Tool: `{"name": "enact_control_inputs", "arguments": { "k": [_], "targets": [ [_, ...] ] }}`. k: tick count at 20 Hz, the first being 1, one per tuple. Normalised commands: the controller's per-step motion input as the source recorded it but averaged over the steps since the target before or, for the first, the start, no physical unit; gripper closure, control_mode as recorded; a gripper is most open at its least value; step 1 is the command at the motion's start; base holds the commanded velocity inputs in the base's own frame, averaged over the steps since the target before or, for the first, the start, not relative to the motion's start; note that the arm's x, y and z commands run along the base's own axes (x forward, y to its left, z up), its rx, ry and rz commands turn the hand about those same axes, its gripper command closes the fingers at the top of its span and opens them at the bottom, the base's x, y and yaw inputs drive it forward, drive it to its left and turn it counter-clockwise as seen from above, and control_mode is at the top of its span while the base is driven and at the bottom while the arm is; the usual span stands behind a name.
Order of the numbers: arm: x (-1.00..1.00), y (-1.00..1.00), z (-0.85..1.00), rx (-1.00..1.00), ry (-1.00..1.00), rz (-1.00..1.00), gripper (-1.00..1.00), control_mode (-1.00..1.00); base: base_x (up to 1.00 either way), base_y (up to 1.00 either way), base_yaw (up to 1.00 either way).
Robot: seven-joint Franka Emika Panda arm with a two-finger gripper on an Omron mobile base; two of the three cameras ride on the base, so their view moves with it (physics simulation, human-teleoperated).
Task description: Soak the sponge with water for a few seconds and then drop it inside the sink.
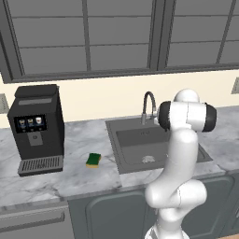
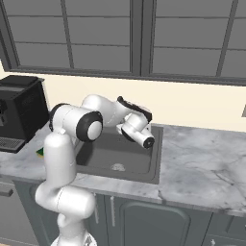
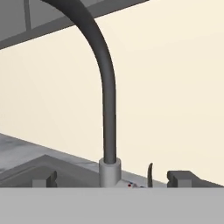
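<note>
Left base view shows the small rectangular sponge, green on top over a yellow body, lying flat on the grey-veined marble counter between the black coffee machine and the dark grey recessed metal sink, just beside the sink's left rim and touching neither. From the right base view only a sliver of that sponge peeks out behind the white arm's upright link, while the two-finger gripper hangs above the back of the sink, close to the cream wall, well apart from the sponge and off to its right. Hand view looks along the gripper at the curved grey gooseneck faucet, whose stem rises from its pale collar almost midway between the two dark fingertips; the tips stand far apart, one on each side of the stem, with nothing between them but the faucet beyond, so the jaws are spread wide and hold nothing. A thin dark lever stands just right of the faucet base. No part of the gripper touches the faucet as far as I can tell. The sink's round silvery drain sits on the basin floor.
</note>
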Motion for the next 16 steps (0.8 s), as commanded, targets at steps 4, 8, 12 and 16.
{"name": "enact_control_inputs", "arguments": {
  "k": [4, 8, 12, 16],
  "targets": [
    [0.22, 0.0, -0.11, 0.0, 0.0, 0.0, -1.0, -1.0, 0.0, 0.0, 0.0],
    [0.27, 0.0, -0.09, 0.0, 0.0, 0.0, -1.0, -1.0, 0.0, 0.0, 0.0],
    [0.32, 0.0, -0.12, 0.0, 0.0, 0.0, -1.0, -1.0, 0.0, 0.0, 0.0],
    [0.25, -0.03, -0.13, 0.0, 0.0, 0.0, -1.0, -1.0, 0.0, 0.0, 0.0]
  ]
}}
